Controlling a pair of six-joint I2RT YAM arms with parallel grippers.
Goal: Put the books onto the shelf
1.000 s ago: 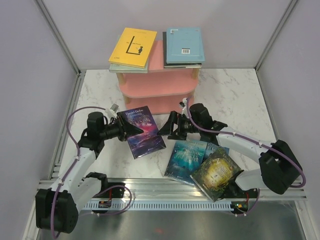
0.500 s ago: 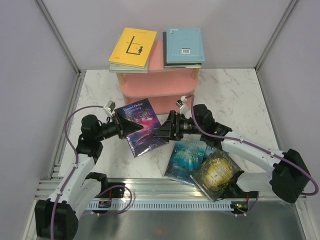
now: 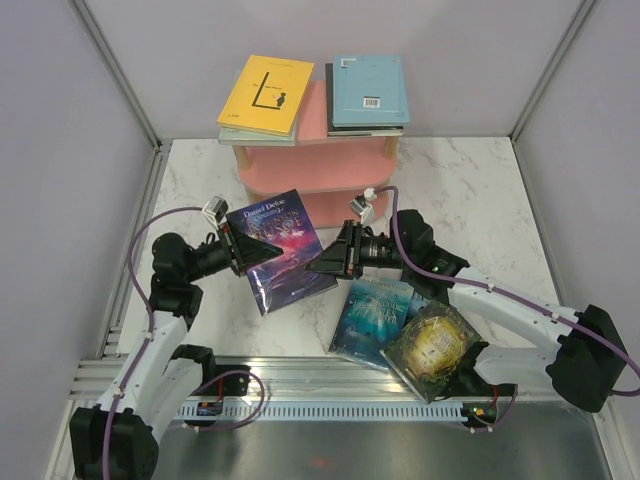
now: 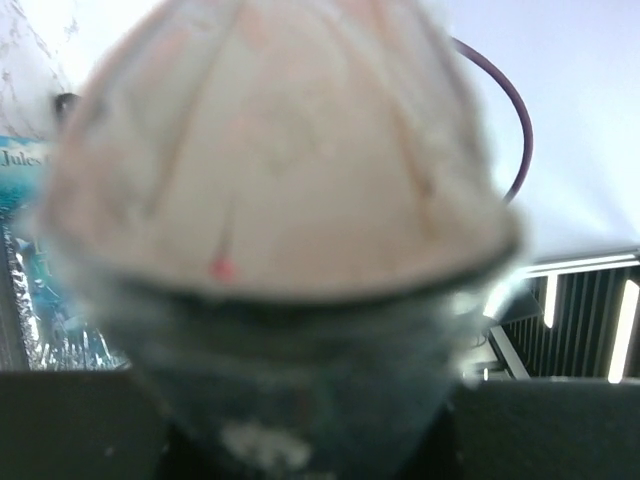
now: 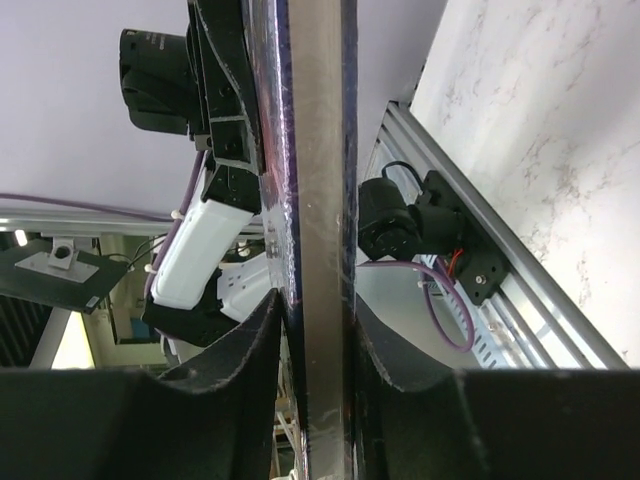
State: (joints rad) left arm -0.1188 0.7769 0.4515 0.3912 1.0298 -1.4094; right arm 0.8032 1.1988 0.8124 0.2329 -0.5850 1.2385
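- The purple galaxy book [image 3: 278, 245] sits between the two arms, just near of the shelf [image 3: 315, 175], tilted with its cover facing up. I cannot tell whether its near corner touches the worktop [image 3: 470, 190].
- The left tool [image 3: 243, 252] is clamped on the book's left edge.
- In the left wrist view the book fills the frame as a pale blur.
- The right tool [image 3: 325, 262] meets the book's right edge. In the right wrist view the book [image 5: 318, 250] runs edge-on between the fingers [image 5: 250, 380], which press against it on both sides, so this tool grips it too.
- On the shelf's top board, a yellow book [image 3: 265, 93] lies on the left over a pale grey-green one [image 3: 235, 138].
- A light blue book [image 3: 368, 90] lies on the right of that board, with a dark book's edge [image 3: 329, 95] showing under it.
- Near and right of the held book, a teal book [image 3: 368, 315] lies flat on the worktop, and its edge also shows at the left of the left wrist view [image 4: 20, 250].
- A green-gold book [image 3: 432, 345] overlaps the teal one's right side, close to the near edge.
- A dark blue book [image 3: 440, 297] peeks out from under both.
- The pink shelf stands at the far middle of the marbled worktop.
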